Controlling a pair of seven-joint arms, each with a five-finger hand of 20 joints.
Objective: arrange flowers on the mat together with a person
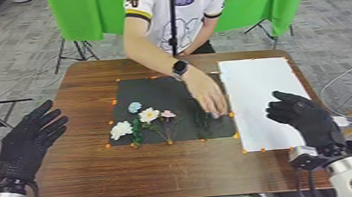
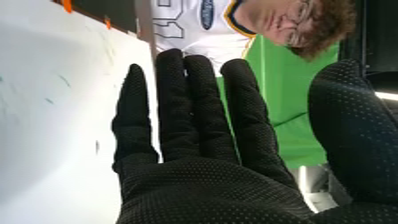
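Tabletop (image 1: 84, 108) of brown wood, and over its left edge the robot's left hand (image 1: 26, 147), wide, fingers extended, nothing held. Next, on the black mat (image 1: 159, 90), a ruffled white bloom (image 1: 121, 130), lying lowest and leftmost of the flower heads. Probably very light, with soft petals, easy to crush; best left unpinched at the head. Just right of it, a leafy green stem (image 1: 138, 134), likely springy and a little slippery in a gloved grasp; above, a pale blue bloom (image 1: 135, 107). Then a white bloom with a yellowish centre (image 1: 149, 115), and close beside it a small pink bloom (image 1: 167, 114) on thin stalks, presumably the bendiest of all. To lift any of these, pinch the stem a little below the head, thumb against fingertips, lightly; too low a hold, and a likely droop or swing of the top.

Farther right on the mat, a dark sprig (image 1: 203, 130), partly under the person's hand (image 1: 210, 101); cannot tell, gripped or merely touched. Better to keep clear of it for now. Beyond, a flat white sheet (image 1: 262, 100), and over its right edge the robot's right hand (image 1: 305, 117), wide too, fingers straight, thumb well apart, nothing held.
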